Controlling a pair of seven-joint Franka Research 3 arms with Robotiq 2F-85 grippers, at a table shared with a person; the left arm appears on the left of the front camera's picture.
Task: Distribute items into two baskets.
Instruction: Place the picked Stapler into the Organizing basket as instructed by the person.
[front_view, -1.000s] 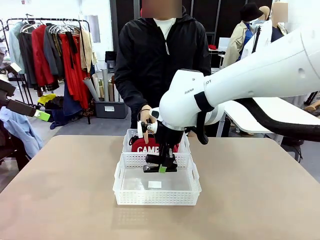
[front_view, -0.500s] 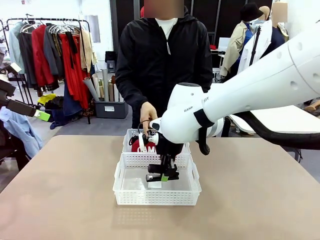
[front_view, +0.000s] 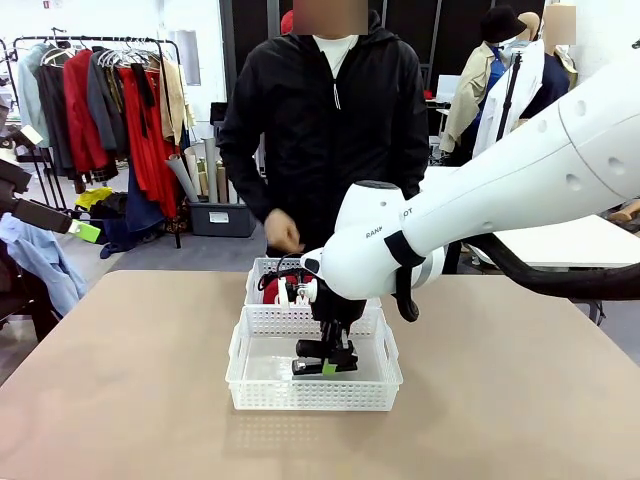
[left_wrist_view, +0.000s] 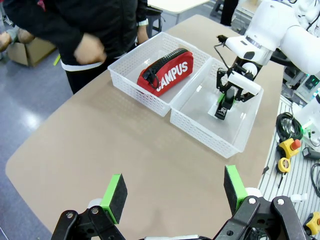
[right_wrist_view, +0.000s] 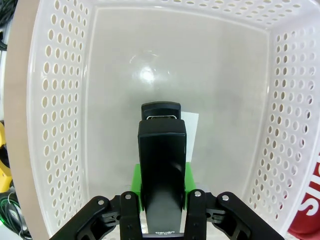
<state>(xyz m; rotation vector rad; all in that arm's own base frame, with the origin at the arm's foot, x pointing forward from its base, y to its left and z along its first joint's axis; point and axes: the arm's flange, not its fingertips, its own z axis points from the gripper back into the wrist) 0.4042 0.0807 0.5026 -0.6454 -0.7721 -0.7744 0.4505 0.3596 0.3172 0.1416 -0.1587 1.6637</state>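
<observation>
So the job looks nearly wrapped up. In the near basket (front_view: 313, 398) the black stapler (right_wrist_view: 161, 165) is clamped between the pads of the right gripper (front_view: 325, 365), low inside and not yet let go; whether it's touching the floor can't be made out. The left gripper (left_wrist_view: 172, 192) is parked wide open with nothing held, well back from the baskets. In the far basket (left_wrist_view: 131, 65) the red CAMPUS pouch (left_wrist_view: 167, 77) is already laid. From the front the pouch is mostly blocked by the arm.
</observation>
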